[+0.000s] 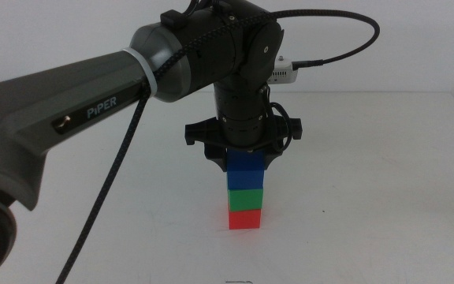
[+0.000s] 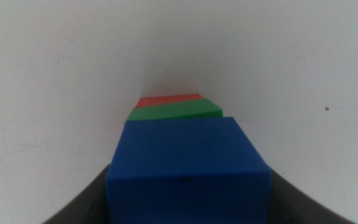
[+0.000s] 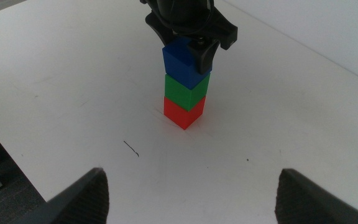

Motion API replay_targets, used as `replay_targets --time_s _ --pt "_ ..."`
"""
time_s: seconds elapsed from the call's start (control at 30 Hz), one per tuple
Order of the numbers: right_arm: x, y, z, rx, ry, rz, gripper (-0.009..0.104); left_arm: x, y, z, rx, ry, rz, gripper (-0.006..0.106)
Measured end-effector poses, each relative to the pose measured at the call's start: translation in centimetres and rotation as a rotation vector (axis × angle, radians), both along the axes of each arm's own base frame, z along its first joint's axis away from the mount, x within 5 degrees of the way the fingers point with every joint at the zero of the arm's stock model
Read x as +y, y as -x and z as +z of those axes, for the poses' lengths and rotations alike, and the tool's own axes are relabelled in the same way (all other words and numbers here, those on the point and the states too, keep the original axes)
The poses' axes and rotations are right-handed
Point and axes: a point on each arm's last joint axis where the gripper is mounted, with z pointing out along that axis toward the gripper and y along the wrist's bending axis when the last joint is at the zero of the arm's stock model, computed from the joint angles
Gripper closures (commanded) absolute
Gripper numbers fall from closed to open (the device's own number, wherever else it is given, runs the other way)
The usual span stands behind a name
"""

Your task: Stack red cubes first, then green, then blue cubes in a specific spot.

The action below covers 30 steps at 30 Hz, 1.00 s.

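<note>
Left gripper (image 1: pixel 247 160) seemingly grips blue cube (image 1: pixel 247 169); "PiPER".

I think I am working in a lab or test room: a plain white table (image 1: pixel 385 173), a cabled Piper arm (image 1: pixel 93 102), bare white wall at 12 o'clock.

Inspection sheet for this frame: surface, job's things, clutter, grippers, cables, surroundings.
Surface: white table, with a small dark mark.
Job's things: red cube at the bottom, green cube on it, blue cube on top.
Clutter: nothing seen.
Grippers: left gripper at the blue cube, jaws on both sides of it; right gripper open, back from the stack.
Cables: black cable along the left arm.
Surroundings: pale wall behind the table.
</note>
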Motion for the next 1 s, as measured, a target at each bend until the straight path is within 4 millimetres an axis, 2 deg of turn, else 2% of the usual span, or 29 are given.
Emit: replay_targets --time_s 0.4,0.43,0.57,0.7,0.83,0.9,1.0 --pt "0.0 0.0 0.0 0.0 0.0 0.0 0.001 -0.2 -0.1 -0.2 0.011 0.013 0.017 0.102" --pt "0.0 0.0 0.0 0.0 0.0 0.0 0.001 -0.2 -0.1 -0.2 0.01 0.012 0.017 0.045" --pt "0.0 0.0 0.0 0.0 0.0 0.0 0.001 -0.2 -0.2 -0.3 0.007 0.006 0.018 0.008" --pt "0.0 0.0 0.0 0.0 0.0 0.0 0.001 -0.3 -0.3 -0.3 0.007 0.005 0.018 0.007" --pt "0.0 0.0 0.0 0.0 0.0 0.0 0.001 -0.3 -0.3 0.6 -0.016 0.019 0.006 0.007" --pt "0.0 0.0 0.0 0.0 0.0 0.0 0.001 0.1 0.0 1.8 -0.049 0.025 -0.013 0.007" --pt "0.0 0.0 0.0 0.001 0.0 0.0 0.001 1.3 0.7 4.7 -0.141 0.013 -0.08 0.007"
